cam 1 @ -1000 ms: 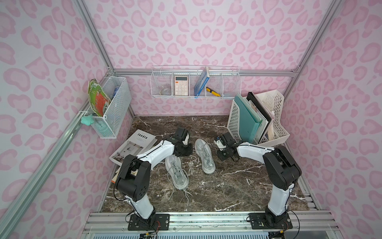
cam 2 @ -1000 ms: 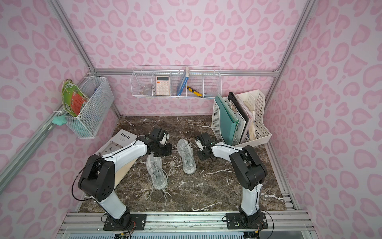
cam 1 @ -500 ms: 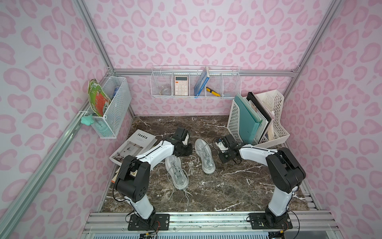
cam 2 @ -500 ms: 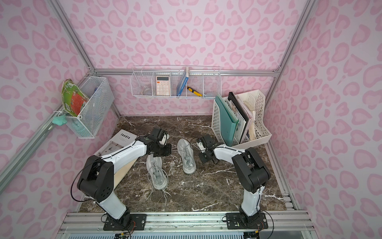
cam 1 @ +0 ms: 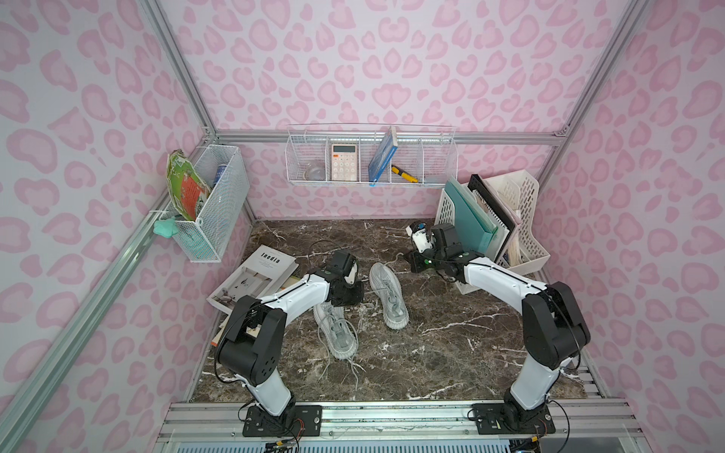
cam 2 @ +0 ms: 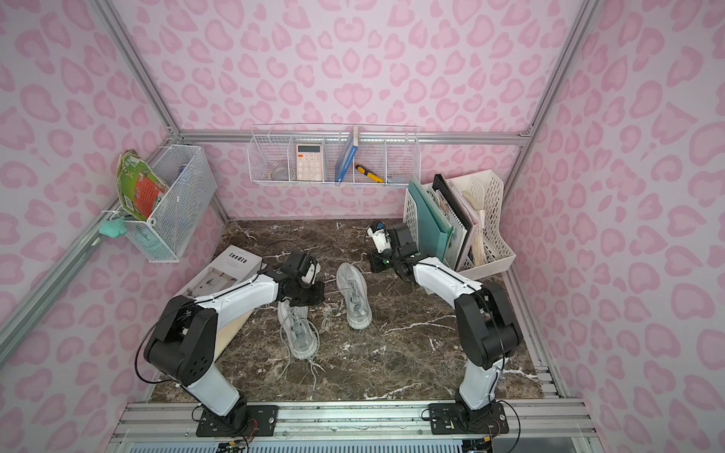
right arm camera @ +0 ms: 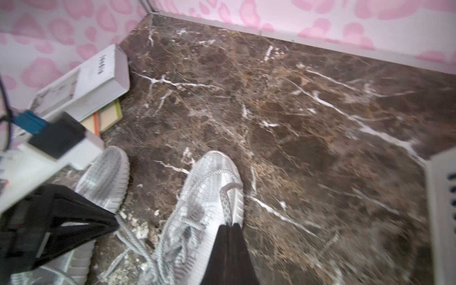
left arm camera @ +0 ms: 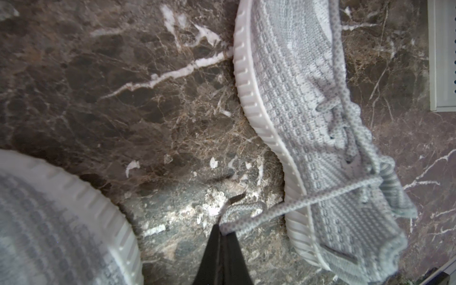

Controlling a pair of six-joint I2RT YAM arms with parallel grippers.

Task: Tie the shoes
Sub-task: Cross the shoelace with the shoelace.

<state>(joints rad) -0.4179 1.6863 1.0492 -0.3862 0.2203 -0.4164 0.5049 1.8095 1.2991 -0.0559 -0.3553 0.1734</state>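
Note:
Two light grey knit shoes lie on the marble floor: one (cam 1: pixel 389 295) in the middle, the other (cam 1: pixel 336 330) nearer and to its left, its loose laces trailing toward the front. My left gripper (cam 1: pixel 354 300) hangs between them, shut on a grey lace (left arm camera: pixel 249 212) that runs over the ribbed sole of the middle shoe (left arm camera: pixel 296 98). My right gripper (cam 1: pixel 416 266) is behind that shoe's far end. In the right wrist view it (right arm camera: pixel 230 225) is shut, with a lace strand (right arm camera: pixel 224 201) running into its tips over the shoe (right arm camera: pixel 204 195).
A white boxed book (cam 1: pixel 257 276) lies on other books at the left wall. A white file rack (cam 1: pixel 521 251) with folders stands just behind the right arm. Wire baskets hang on the back wall (cam 1: pixel 370 157) and on the left wall (cam 1: pixel 212 204).
My right gripper has gone from open to shut at the far end of the middle shoe. The left gripper has moved a little down and toward the front; both shoes have stayed where they were.

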